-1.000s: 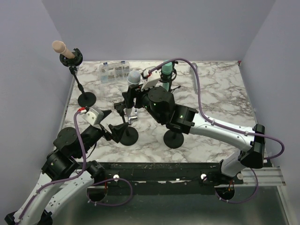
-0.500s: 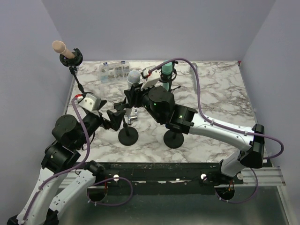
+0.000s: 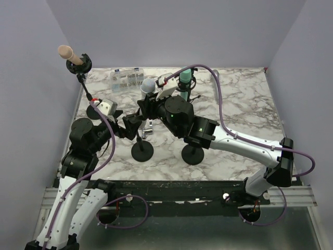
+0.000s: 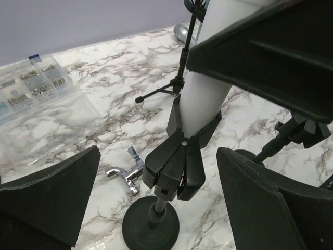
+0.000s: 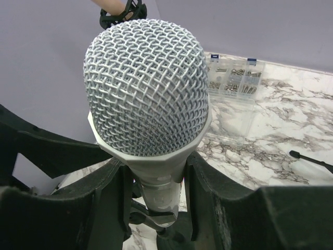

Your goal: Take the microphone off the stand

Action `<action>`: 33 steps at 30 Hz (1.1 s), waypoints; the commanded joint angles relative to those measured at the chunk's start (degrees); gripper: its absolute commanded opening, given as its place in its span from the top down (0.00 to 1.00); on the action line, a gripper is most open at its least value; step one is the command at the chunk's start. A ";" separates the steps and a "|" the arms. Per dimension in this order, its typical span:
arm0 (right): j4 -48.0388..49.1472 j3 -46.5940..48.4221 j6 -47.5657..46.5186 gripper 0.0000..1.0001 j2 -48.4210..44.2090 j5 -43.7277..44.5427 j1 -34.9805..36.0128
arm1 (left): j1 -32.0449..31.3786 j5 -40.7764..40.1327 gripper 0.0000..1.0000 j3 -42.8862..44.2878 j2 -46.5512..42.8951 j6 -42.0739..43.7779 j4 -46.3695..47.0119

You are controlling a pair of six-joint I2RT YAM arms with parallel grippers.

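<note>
Microphone (image 5: 148,88) with a round silver mesh head, standing upright in the clip of its black stand (image 4: 151,226), near the middle of the marble table (image 3: 244,104). Pinched just under the head by the right gripper (image 5: 157,192), one black finger pressed on each side of the grey handle. Left gripper (image 4: 158,195) spread wide, one finger on each side of the stand's clip, not touching it. Just beside the stand's round foot, a shiny metal piece (image 4: 125,174) lying flat. Further back, a small black tripod (image 4: 174,88) with a green microphone. Close on the right, an empty second stand, with the right arm across its pole. Far back on the left, a pink microphone (image 3: 66,52) tilted on a third stand. At the back, a clear box (image 3: 127,79) of little screws, with small blue and white labels, too small to read.
</note>
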 commanded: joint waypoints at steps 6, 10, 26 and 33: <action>1.91 0.52 -0.21 0.95 0.89 -2.27 0.46 | 0.42 1.64 0.02 -2.89 2.77 2.05 4.26; 1.88 0.26 0.09 0.95 0.82 -2.36 0.46 | 0.41 3.72 0.05 -2.64 3.29 1.78 4.78; 1.89 0.13 -2.62 0.96 -0.76 1.52 0.46 | 0.41 6.80 1.00 -5.06 2.27 3.45 3.43; 1.98 0.91 -9.55 0.96 -1.85 14.30 0.39 | 0.41 8.79 1.00 -5.44 2.92 3.19 3.88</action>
